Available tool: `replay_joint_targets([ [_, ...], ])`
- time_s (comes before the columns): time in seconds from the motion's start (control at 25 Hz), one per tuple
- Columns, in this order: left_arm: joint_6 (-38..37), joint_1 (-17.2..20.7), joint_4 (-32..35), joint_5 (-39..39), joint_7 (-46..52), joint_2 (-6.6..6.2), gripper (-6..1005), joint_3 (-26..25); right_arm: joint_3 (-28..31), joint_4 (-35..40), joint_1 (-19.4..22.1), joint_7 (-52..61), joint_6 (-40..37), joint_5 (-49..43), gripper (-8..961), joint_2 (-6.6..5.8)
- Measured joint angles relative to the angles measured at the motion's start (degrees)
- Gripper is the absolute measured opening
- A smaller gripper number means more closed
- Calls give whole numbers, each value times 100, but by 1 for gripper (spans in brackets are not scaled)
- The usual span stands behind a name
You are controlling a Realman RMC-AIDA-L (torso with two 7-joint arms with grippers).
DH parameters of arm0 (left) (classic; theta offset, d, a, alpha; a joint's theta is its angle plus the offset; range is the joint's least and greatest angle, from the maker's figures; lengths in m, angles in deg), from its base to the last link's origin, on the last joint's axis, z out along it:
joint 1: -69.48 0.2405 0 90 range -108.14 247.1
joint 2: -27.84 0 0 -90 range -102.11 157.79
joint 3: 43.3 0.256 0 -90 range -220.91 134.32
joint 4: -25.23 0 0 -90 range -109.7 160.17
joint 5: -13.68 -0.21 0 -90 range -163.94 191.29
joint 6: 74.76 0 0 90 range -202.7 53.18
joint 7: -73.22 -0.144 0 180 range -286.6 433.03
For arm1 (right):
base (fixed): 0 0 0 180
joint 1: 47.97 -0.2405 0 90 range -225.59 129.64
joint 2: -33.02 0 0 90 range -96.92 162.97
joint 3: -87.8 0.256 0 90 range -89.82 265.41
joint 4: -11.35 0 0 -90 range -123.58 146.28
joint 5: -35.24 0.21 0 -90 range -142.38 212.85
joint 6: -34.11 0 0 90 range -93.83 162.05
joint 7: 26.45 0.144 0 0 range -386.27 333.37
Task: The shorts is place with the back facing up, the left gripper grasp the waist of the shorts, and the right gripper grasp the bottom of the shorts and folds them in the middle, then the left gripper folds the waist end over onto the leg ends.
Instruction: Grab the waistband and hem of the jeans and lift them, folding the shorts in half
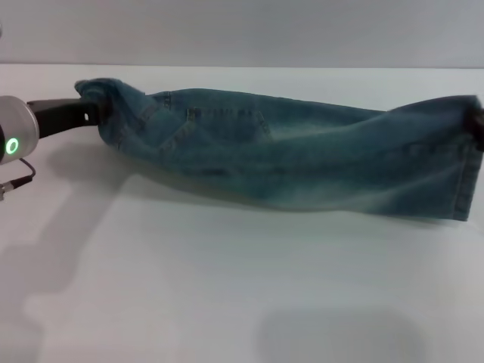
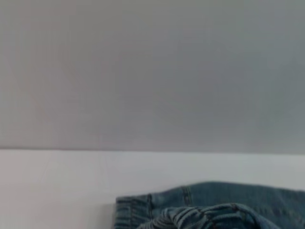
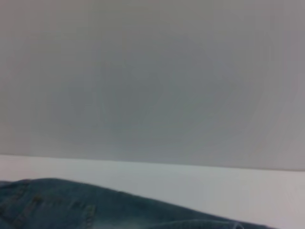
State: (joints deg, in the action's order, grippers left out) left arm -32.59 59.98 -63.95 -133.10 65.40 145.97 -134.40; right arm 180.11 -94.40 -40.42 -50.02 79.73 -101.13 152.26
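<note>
The blue denim shorts (image 1: pixel 287 159) hang folded lengthwise, stretched across the head view between my two grippers, with a shadow on the table beneath them. My left gripper (image 1: pixel 89 104), a black claw on the green-lit arm, is shut on the gathered waist (image 1: pixel 110 91) at the left. At the frame's right edge only a dark bit of my right gripper (image 1: pixel 479 125) shows, shut on the bottom of the shorts (image 1: pixel 467 181). A back pocket (image 1: pixel 227 121) faces me. The left wrist view shows the ruffled waist (image 2: pixel 205 217). Denim of the shorts (image 3: pixel 71 205) fills the right wrist view's lower part.
The white table (image 1: pixel 227 287) spreads in front of the shorts. A plain grey wall (image 1: pixel 242 30) stands behind the table's far edge.
</note>
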Motion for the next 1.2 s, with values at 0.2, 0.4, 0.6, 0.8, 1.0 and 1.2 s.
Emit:
replay_joint_targets([
  [0.2,-415,-64,232,143,0,0,219,28,6,262,58,-136,-500,20,109,4],
  [0.4,-922,-247,593,300,0,7,223,72,-27,543,54,-273,-967,63,120,1],
  [0.6,-1219,-531,1009,401,-1,9,228,114,-43,820,-7,-334,-1292,78,132,-12],
  [0.8,-1458,-919,1501,475,-3,9,233,147,-16,1116,-120,-345,-1530,78,143,-30],
  [1.0,-1654,-1161,1808,565,-44,8,237,152,6,1408,-240,-375,-1793,78,154,-45],
  [1.2,-2424,-1342,2268,728,-39,7,242,333,7,1793,-372,-462,-2485,78,166,-44],
])
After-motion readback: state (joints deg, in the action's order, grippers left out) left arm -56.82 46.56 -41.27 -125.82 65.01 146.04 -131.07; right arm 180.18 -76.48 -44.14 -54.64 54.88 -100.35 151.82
